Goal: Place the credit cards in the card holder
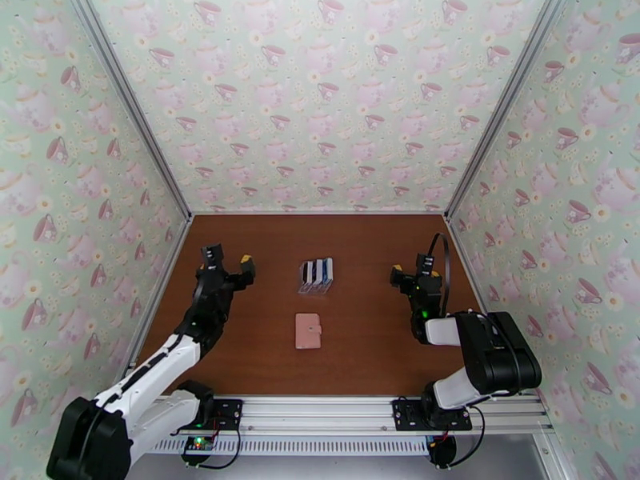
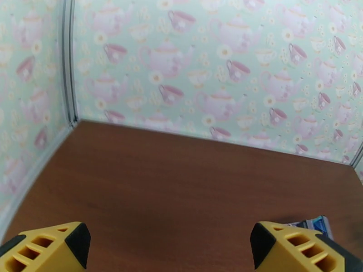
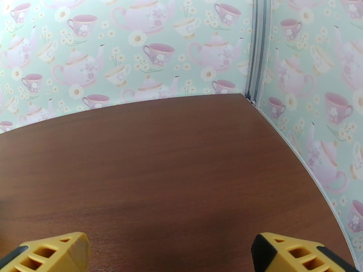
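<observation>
Brown wood-grain table (image 1: 360,354), walled on three sides by teapot-and-cup wallpaper (image 1: 320,98).

Item 1: card holder (image 1: 308,330), a pink wallet, folded shut and lying flat near the table's middle, touched by neither arm.

Item 2: credit cards (image 1: 317,270), black, white and blue, standing side by side in a clear rack (image 1: 314,288) at 12 o'clock of the wallet and apart from it (a blue-and-white corner (image 2: 317,222) shows at 4 o'clock in the left wrist view, just beside the right-hand finger).

Item 3: left gripper (image 1: 230,259), at 10 o'clock of the wallet, yellow-tipped fingers (image 2: 50,250) spread wide, nothing between them.

Item 4: right gripper (image 1: 412,270), at 2 o'clock of the wallet, fingers (image 3: 290,255) likewise spread wide over bare wood, holding nothing.
</observation>
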Robot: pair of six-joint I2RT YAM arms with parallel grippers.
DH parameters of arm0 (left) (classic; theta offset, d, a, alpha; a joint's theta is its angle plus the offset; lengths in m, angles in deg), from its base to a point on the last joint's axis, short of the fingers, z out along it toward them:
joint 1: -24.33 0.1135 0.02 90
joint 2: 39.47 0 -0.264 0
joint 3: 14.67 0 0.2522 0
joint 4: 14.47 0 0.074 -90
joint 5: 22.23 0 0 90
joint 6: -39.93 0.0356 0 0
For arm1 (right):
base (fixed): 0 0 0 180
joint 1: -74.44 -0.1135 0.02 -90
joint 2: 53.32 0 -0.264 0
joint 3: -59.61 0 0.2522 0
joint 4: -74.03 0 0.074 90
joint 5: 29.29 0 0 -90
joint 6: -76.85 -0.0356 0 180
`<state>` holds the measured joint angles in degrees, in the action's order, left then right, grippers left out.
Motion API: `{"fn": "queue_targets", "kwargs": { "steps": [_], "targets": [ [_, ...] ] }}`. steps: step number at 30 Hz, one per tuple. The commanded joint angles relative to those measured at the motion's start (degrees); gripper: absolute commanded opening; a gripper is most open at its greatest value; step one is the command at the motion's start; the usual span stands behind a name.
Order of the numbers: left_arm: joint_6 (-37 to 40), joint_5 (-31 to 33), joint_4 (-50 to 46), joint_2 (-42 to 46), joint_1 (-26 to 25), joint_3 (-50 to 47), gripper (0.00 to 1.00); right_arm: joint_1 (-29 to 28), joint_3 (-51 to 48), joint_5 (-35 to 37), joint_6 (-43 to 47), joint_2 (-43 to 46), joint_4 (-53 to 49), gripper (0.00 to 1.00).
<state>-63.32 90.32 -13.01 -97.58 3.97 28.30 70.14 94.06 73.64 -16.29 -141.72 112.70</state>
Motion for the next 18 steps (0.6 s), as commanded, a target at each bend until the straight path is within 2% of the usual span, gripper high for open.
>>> {"fn": "queue_targets", "kwargs": {
  "steps": [1,10,18],
  "targets": [
    [-5.7,-3.9,-4.0,-1.9,-2.5,0.5,1.0,-0.5,1.2,0.8,0.9,-0.5,0.9,1.0],
    [-8.7,-13.1,-4.6,-8.4,-9.5,4.7,1.0,-0.5,1.2,0.8,0.9,-0.5,0.9,1.0],
    [-10.6,-17.0,-4.5,-7.4,-14.3,1.7,1.0,-0.5,1.3,0.8,0.9,-0.5,0.8,1.0]
  ]
}}
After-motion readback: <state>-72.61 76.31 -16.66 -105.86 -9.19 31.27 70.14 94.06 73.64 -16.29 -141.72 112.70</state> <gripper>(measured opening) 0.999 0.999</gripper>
